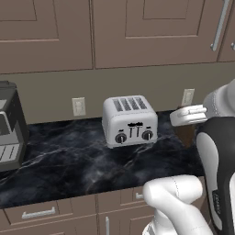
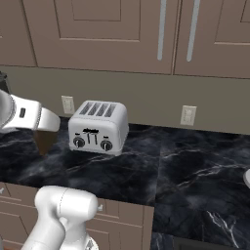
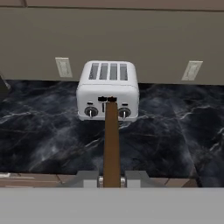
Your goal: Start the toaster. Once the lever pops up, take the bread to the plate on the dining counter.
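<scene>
One task stage looks finished: the black marble worktop carries the four-slot toaster with its slots apparently empty, while the gripper is clamped tight on the bread, a dark brown slice seen edge-on, jutting forward from the fingers toward the toaster's front. Carrying it to the plate remains, by my judgement.

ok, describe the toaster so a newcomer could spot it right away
On the black marble worktop, against the back wall between two wall outlets, stands the toaster. It is boxy and silver-grey, with four top slots and two black knobs, unlike the larger dark grey appliance at the left.
</scene>
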